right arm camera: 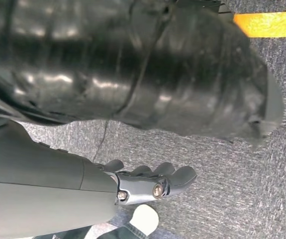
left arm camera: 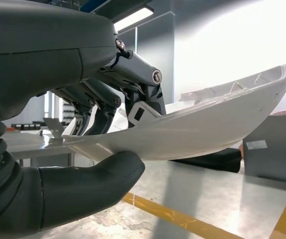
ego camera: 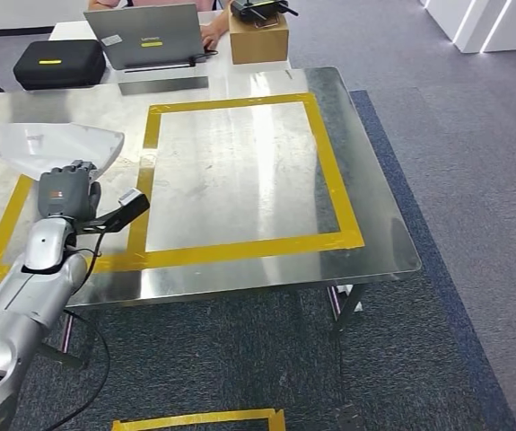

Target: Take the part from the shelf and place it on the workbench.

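My left hand (ego camera: 65, 190) grips a white, shallow curved plastic part (ego camera: 51, 146) over the left side of the steel workbench (ego camera: 370, 215), above the yellow tape. In the left wrist view the part (left arm camera: 209, 124) is pinched between the thick thumb (left arm camera: 92, 186) beneath and the dark fingers (left arm camera: 141, 89) on top, and it hovers a little above the tabletop. My right hand (right arm camera: 148, 184) hangs over grey carpet with its fingers extended and nothing in it.
A yellow tape rectangle (ego camera: 241, 247) frames the middle of the bench. At the far edge sit a black case (ego camera: 58, 63), a laptop (ego camera: 150, 36) with a person's hand beside it, and a cardboard box (ego camera: 258, 38). Grey carpet (ego camera: 458, 180) lies to the right.
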Robot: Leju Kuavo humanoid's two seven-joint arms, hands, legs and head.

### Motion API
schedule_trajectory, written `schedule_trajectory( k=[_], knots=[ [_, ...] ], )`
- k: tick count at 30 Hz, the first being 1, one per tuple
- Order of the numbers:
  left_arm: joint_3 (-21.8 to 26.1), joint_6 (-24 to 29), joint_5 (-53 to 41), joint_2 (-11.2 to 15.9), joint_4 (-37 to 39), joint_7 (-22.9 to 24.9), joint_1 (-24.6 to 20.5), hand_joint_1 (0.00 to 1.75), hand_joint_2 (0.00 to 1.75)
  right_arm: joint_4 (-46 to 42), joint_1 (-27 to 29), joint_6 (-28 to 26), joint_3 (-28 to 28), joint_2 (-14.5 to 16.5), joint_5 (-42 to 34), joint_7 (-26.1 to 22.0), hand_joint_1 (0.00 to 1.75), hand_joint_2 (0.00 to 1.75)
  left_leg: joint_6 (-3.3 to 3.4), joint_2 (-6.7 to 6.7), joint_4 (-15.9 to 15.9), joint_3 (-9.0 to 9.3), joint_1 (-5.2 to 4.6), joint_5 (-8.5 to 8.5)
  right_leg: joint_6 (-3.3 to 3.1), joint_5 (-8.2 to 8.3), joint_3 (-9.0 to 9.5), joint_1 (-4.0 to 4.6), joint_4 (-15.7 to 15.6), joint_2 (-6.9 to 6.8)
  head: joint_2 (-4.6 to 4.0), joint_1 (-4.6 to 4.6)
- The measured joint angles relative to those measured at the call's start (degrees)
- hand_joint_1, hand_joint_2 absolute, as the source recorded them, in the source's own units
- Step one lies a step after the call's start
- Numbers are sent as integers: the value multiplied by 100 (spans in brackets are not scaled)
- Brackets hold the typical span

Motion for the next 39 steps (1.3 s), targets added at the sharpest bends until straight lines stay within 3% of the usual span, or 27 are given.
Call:
schedule_trajectory(
  k=[4,9,12,13,16,17,29,39],
  knots=[
    [-2,-61,-38,-18,134,107,-46,175,175,20,0,-4,0,1,-9,0,0,0,0,0,0,0,0,0,0,0,0,0,0,1,0,0],
    [-9,-613,-223,-35,330,938,-149,175,175,38,-6,-39,-4,9,-50,8,0,0,0,0,0,0,0,1,1,1,0,0,0,0,0,-1],
    [-7,-755,-227,-38,427,1025,-195,175,175,49,-14,-48,-7,16,-50,9,0,0,0,-1,0,0,0,1,0,1,1,0,0,-7,0,-1],
    [-1,-836,-188,-43,456,1006,-215,131,175,53,-20,-49,-7,20,-50,13,0,0,0,-1,0,0,0,1,0,1,1,0,0,-7,0,0],
    [64,-1145,3,-74,547,885,-268,0,44,67,-42,-44,-9,34,-43,36,0,0,0,0,0,0,0,1,1,1,1,0,0,-1,0,0],
    [97,-1187,66,-86,570,834,-278,0,0,72,-51,-42,-9,38,-37,42,0,0,0,0,0,-1,0,1,1,1,1,0,0,-1,0,0],
    [396,-1017,489,-139,677,274,-300,0,0,121,-103,-19,-19,46,-1,35,0,0,1,0,0,-1,-1,1,1,1,1,-1,0,-3,0,0],
    [474,-1000,536,-159,683,202,-296,0,0,139,-103,-15,-22,46,2,35,0,0,0,0,0,-1,-1,1,0,1,2,-1,0,-4,0,0]
  ],
)
